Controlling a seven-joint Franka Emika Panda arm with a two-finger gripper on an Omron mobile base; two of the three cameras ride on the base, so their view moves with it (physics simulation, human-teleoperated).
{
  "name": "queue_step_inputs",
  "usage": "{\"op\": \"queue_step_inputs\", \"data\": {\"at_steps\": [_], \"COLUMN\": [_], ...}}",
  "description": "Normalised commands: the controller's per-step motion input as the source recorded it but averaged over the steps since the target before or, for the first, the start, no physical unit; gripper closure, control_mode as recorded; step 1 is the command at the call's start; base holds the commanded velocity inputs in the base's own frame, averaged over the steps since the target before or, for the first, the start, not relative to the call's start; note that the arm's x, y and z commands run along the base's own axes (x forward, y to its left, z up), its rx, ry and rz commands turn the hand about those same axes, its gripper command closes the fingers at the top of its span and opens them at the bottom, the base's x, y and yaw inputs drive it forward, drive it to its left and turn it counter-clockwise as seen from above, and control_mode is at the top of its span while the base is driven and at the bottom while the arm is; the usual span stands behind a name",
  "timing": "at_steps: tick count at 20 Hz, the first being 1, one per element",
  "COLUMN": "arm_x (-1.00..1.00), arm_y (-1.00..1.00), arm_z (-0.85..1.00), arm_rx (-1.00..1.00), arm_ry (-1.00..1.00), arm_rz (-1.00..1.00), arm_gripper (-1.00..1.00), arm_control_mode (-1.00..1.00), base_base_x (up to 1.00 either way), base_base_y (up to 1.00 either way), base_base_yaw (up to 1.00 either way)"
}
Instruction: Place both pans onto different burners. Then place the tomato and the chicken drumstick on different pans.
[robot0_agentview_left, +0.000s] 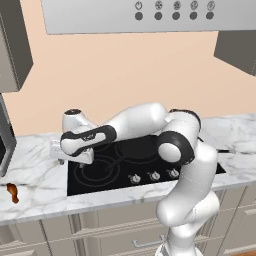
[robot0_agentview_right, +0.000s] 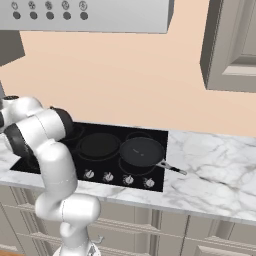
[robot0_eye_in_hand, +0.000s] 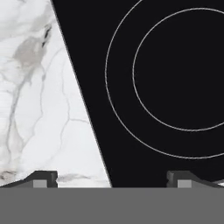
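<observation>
Item: gripper (robot0_eye_in_hand: 111, 177), jaws spread wide and empty, its two dark fingertips (robot0_eye_in_hand: 43, 178) straddling the left edge of the cooktop (robot0_eye_in_hand: 100, 26) where black glass meets the marble table (robot0_eye_in_hand: 35, 96); nothing lies between the tips. Directly ahead of it: a burner (robot0_eye_in_hand: 120, 113), ringed in thin grey, bare, no pan on it. In the left base view the hand (robot0_agentview_left: 75, 152) hangs low over the cooktop's left front corner. Beyond the gripper, across the glass toward its far side: two pans, one (robot0_agentview_right: 141, 151) on the rightmost burner with its handle reaching out over the marble, the other (robot0_agentview_right: 98, 145) on the burner next to it, nearer the arm. Away from the gripper on the opposite side, out on the table left of the cooktop: chicken drumstick (robot0_agentview_left: 12, 192), orange-brown, well apart from the hand. Tomato: position cannot be told. Step judged in hand: pans look placed; food is next, and the open hand appears in transit toward the drumstick. Next move calls for carrying the hand leftward off the glass, lowering over the drumstick, and closing across its thicker end.
</observation>
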Motion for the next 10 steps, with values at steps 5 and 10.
{"op": "queue_step_inputs", "data": {"at_steps": [5, 10], "arm_x": [0.00, 0.00], "arm_y": [0.62, 0.51], "arm_z": [0.04, 0.00], "arm_rx": [0.00, 0.00], "arm_ry": [0.00, 0.00], "arm_rz": [0.22, 0.28], "arm_gripper": [-1.00, -1.00], "arm_control_mode": [-1.00, -1.00], "base_base_x": [0.00, 0.00], "base_base_y": [0.00, 0.00], "base_base_yaw": [0.00, 0.00]}}
